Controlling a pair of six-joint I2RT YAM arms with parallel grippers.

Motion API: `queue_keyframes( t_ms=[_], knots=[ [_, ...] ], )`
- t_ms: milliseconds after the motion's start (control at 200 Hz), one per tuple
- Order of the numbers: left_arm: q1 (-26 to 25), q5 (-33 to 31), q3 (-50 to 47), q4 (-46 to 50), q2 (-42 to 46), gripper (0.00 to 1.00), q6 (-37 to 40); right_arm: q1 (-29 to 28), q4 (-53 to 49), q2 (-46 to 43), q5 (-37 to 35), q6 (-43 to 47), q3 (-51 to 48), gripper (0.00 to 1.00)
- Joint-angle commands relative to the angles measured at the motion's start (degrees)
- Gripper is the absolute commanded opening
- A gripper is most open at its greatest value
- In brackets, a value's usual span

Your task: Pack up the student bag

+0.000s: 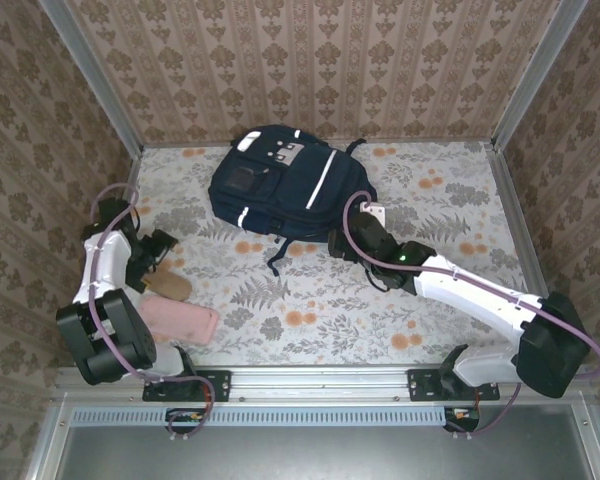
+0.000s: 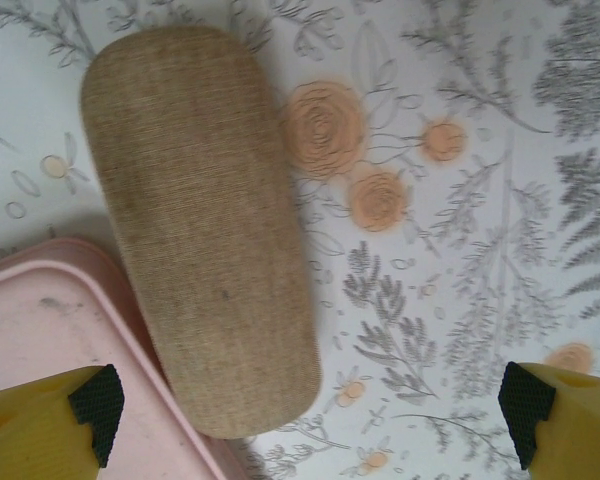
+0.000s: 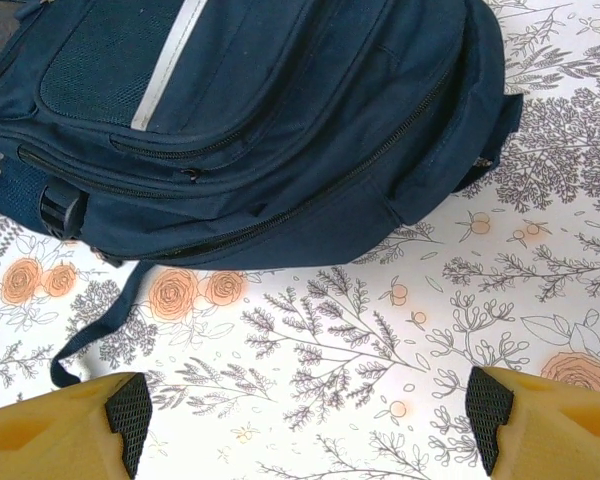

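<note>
My left gripper (image 2: 310,405) hangs spread wide above the tan case (image 2: 195,230); I should straddle its narrow width, avoiding the pink box (image 2: 40,350)

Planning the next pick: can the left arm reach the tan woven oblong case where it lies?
Probably yes. The left fingers stand open above the tan woven oblong case, with nothing over it. The pink flat box lies against one long side, which may crowd one finger.

Navy student bag (image 1: 280,185), white stripes. White table (image 1: 330,320), grey ferns, orange roses. Tan woven case (image 2: 200,230); pink box (image 2: 40,370).
</note>
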State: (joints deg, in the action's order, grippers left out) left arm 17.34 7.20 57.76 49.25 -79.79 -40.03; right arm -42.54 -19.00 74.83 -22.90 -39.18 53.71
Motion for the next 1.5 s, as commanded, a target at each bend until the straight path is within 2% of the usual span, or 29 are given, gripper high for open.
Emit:
queue_keyframes(
  t_ms=[0, 205, 405, 760, 910, 1010, 1120, 1240, 1345, 1435, 1500],
  knots=[
    [0.4, -3.1, -1.3, -0.1, -1.8, 1.00, 0.8, -0.2, 2.1, -1.8, -0.3, -0.2, -1.7, 0.84],
    [0.8, -3.3, -3.0, -3.3, -6.6, 0.99, -0.3, -0.3, 3.0, -2.1, -0.9, 0.2, -2.5, 0.84],
    [0.8, -2.2, -5.0, -7.4, -9.4, 0.91, -1.1, -0.2, 3.9, -0.4, -0.7, 0.1, -2.0, 0.83],
    [-1.8, 1.3, -5.8, -13.2, -12.2, 0.55, -2.3, -0.2, 4.3, 0.7, -0.5, -1.0, -1.9, 0.82],
    [-3.6, 3.2, -4.6, -12.2, -9.3, 0.47, -3.3, -0.2, 3.1, -0.4, -0.4, 0.7, -0.9, 0.83],
    [-7.8, 3.8, -2.4, -10.9, -5.0, 0.47, -4.7, 0.2, 6.7, -1.6, 8.6, 5.0, -0.9, 0.82],
    [-13.1, 6.1, -0.2, -11.1, -1.1, 0.47, -9.0, 2.3, 15.3, -1.4, 30.4, 6.2, -2.1, 0.82],
    [-19.0, 7.4, 1.0, -12.9, 1.9, 0.47, -15.4, 4.3, 23.8, 3.0, 48.5, -1.1, -1.6, 0.83],
    [-23.8, 7.3, 0.7, -15.1, 3.7, 0.48, -23.4, 4.1, 32.9, 7.7, 55.8, -8.3, -1.8, 0.85],
    [-28.0, 6.8, -0.5, -19.6, 5.0, 0.47, -30.9, 3.8, 36.7, 10.1, 57.0, -11.2, -1.5, 0.94],
    [-30.9, 5.8, -0.2, -21.2, 5.1, 0.47, -34.4, 3.6, 38.1, 11.5, 57.2, -12.2, -1.3, 0.95]
  ],
)
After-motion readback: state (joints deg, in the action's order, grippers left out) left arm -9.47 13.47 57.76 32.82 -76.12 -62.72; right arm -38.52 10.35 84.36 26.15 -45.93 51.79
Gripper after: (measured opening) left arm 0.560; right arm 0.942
